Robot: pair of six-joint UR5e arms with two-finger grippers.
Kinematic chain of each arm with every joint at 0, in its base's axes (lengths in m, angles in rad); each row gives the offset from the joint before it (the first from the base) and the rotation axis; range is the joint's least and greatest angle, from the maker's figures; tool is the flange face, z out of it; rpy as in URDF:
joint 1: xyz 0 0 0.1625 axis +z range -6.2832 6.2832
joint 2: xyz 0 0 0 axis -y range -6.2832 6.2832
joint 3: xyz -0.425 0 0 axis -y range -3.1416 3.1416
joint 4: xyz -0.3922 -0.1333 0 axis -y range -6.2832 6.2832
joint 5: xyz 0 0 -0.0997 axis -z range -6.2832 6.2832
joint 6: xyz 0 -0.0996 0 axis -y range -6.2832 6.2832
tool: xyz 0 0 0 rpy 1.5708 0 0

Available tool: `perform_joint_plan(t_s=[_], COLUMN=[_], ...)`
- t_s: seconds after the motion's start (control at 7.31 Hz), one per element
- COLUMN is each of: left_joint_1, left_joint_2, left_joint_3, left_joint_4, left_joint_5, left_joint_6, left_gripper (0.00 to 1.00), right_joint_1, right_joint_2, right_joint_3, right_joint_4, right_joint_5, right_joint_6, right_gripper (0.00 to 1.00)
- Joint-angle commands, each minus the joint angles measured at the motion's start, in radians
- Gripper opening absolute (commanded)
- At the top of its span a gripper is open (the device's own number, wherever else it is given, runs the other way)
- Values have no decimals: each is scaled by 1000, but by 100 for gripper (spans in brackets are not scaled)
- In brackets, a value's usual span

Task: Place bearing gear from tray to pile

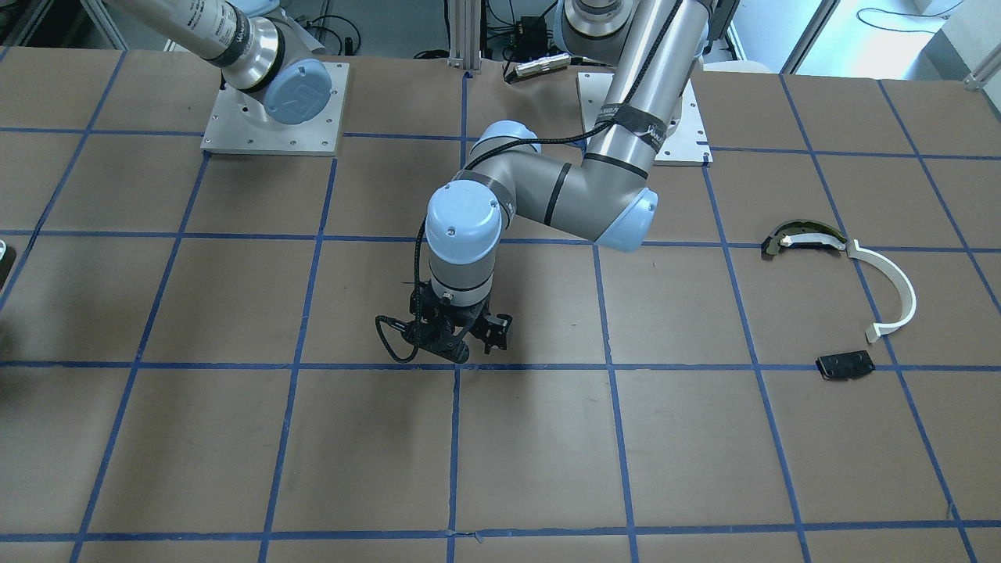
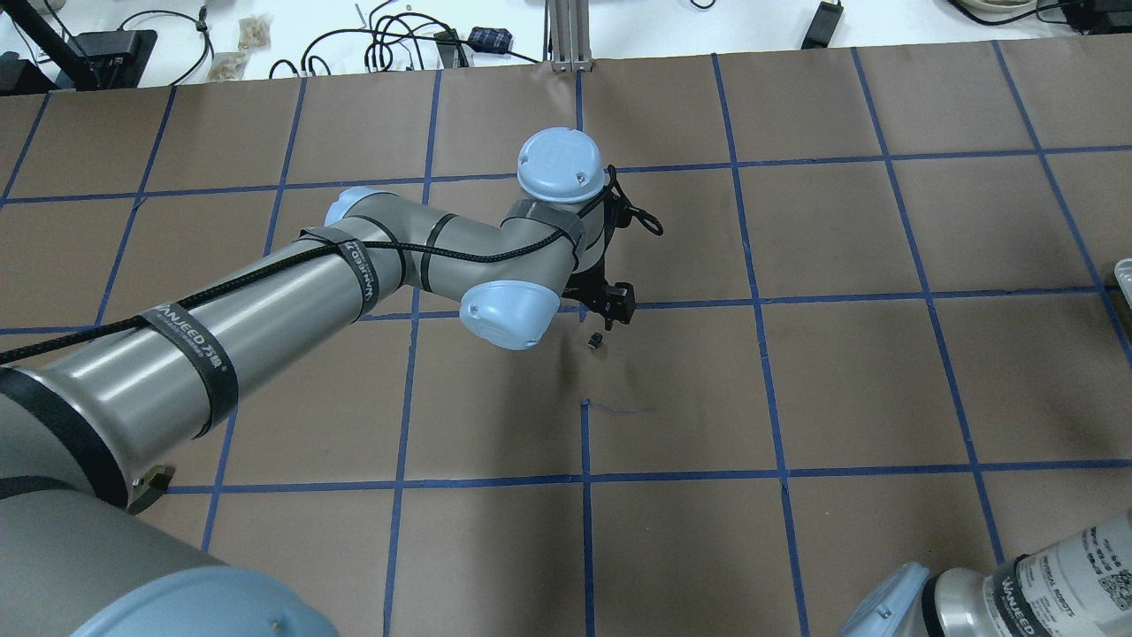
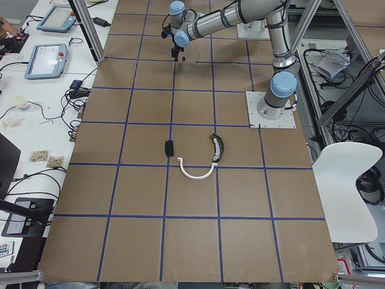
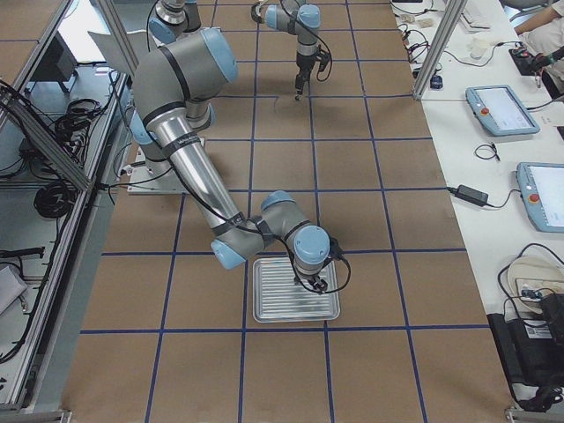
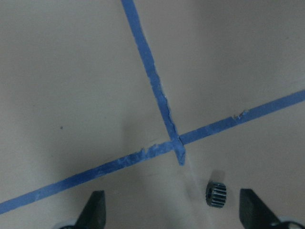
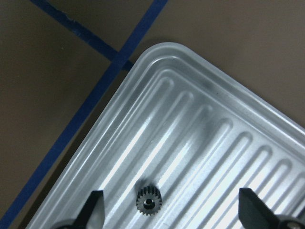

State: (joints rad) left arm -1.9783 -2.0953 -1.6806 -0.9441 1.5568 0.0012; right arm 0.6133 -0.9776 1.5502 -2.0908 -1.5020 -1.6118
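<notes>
A small dark bearing gear (image 5: 216, 195) lies on the brown table paper near a blue tape crossing, and it also shows in the overhead view (image 2: 596, 341). My left gripper (image 5: 174, 215) is open and hovers over it, with the gear between the fingers, nearer one of them. My right gripper (image 6: 174, 215) is open above a ribbed silver tray (image 6: 214, 119), over a second small gear (image 6: 149, 200) near the tray's corner. The pile lies far off: a white half-ring (image 1: 895, 289), an olive-black curved piece (image 1: 798, 234) and a black plate (image 1: 844, 365).
The left arm's elbow (image 2: 508, 314) and wrist (image 2: 557, 164) hang over the table's middle. The tray (image 4: 282, 304) sits at the table's right end under the right arm (image 4: 300, 247). Both arm base plates (image 1: 274, 109) stand at the robot's edge.
</notes>
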Motion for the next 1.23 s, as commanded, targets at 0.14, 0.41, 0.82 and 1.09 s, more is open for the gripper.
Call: perform_joint_plan(t_s=[0.14, 0.41, 0.82, 1.09], left_joint_1=[-7, -11, -16, -16], left_joint_2=[-25, -37, -37, -40], left_joint_3=[-2, -2, -4, -4], left_joint_4=[-2, -4, -5, -5], left_joint_5=[-64, -63, -60, -63], left_joint_6=[7, 17, 31, 34], left_gripper=[100, 100, 22, 0], right_joint_1=[-1, -1, -1, -1], right_joint_2=[20, 20, 8, 8], right_joint_3=[8, 11, 22, 24], right_joint_4=[-43, -37, -28, -31], right_joint_5=[-76, -81, -84, -78], right_joint_6=[-13, -7, 10, 10], right_gripper=[66, 63, 63, 63])
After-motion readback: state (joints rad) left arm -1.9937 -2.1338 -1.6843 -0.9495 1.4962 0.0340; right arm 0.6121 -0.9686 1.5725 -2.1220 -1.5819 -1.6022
